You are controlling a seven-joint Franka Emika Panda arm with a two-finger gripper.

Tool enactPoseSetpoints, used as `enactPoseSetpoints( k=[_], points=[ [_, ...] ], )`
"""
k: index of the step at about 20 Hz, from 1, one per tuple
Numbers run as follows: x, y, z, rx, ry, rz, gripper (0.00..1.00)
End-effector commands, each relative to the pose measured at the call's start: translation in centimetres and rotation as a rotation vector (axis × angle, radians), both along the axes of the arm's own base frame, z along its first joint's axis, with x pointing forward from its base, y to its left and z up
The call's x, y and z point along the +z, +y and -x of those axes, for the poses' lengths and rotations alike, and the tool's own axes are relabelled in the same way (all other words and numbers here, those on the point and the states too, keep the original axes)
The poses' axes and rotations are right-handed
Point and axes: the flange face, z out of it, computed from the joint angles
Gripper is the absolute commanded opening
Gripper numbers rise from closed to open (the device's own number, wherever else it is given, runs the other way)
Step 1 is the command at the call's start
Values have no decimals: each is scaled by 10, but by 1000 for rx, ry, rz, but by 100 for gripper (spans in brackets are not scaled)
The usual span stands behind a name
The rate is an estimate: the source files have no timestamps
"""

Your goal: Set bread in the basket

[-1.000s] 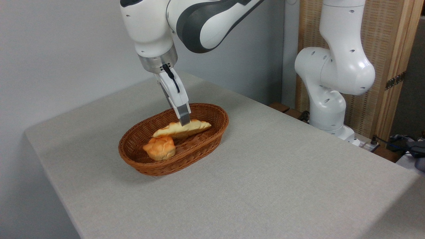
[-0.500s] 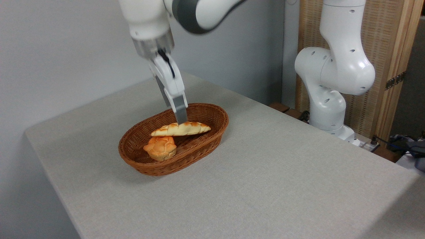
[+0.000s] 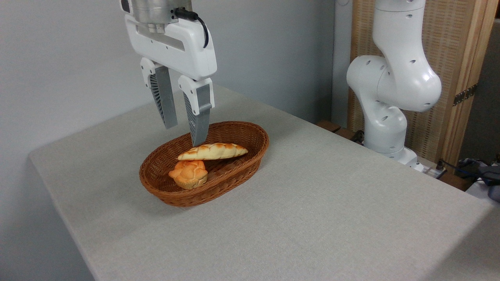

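Note:
The long braided bread (image 3: 213, 151) lies inside the oval wicker basket (image 3: 250, 134), resting across its middle with one end on a small round bun (image 3: 188, 174). My gripper (image 3: 184, 134) hangs open high above the basket, nothing between its two grey fingers. Its right fingertip is well above the bread and apart from it.
The basket stands on a grey cloth-covered table (image 3: 312, 203). The arm's white base (image 3: 390, 89) rises at the back right beside a wooden screen. Cables lie at the far right edge.
The gripper let go of the bread, which settled flat in the basket. It then rose and turned, so both open fingers now show side by side.

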Motion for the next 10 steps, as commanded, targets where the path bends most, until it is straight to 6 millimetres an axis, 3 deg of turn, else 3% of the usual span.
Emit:
enactPoseSetpoints(
  k=[1, 10],
  points=[
    [6, -5, -3, 6, -16, -27, 100],
    [3, -7, 7, 6, 41, -2, 100]
  ],
)
